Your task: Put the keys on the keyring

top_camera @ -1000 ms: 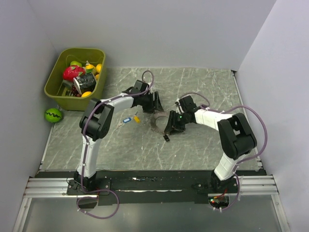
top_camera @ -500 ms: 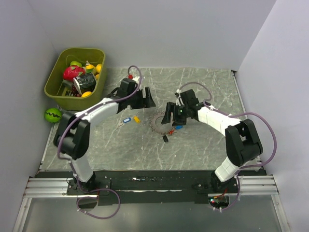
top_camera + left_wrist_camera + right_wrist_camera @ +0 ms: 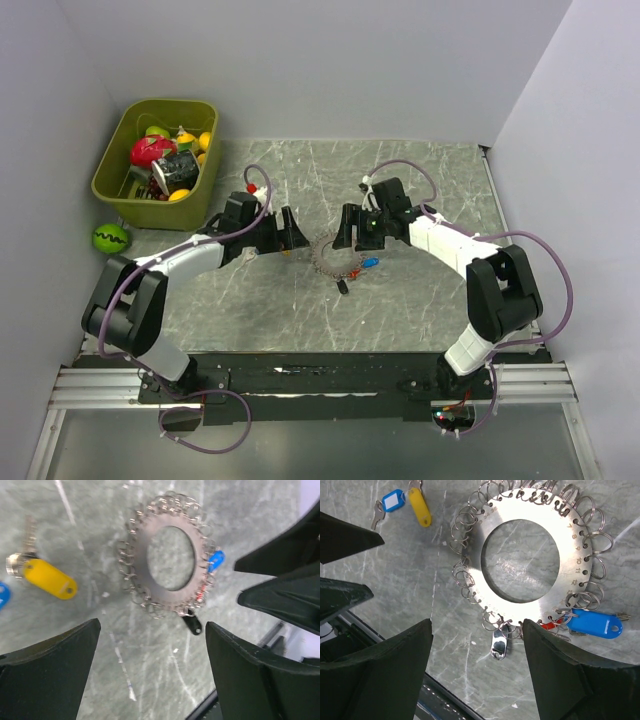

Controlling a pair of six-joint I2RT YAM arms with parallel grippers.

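The keyring (image 3: pixel 570 575) (image 3: pixel 318 258) is a flat metal disc with a big hole and many small split rings round its edge. It lies flat on the marble table (image 3: pixel 420 300), between my two grippers. A blue-tagged key (image 3: pixel 594 622) and a small red tag (image 3: pixel 547 626) hang at its edge, and a dark fob (image 3: pixel 192 624) beside them. Two loose keys, one yellow-tagged (image 3: pixel 47 579) and one blue-tagged (image 3: pixel 394 501), lie to its left. My left gripper (image 3: pixel 151 630) and right gripper (image 3: pixel 476 627) are both open, empty and clear of the ring.
An olive bin (image 3: pixel 165 103) full of toy fruit stands at the back left. A green striped ball (image 3: pixel 110 238) rests by the left wall. Grey walls close in the table on three sides.
Both grippers opened and drew back from the keyring, the left one leftward and the right one toward the back. The ring now lies flat with the blue-tagged key at its edge.
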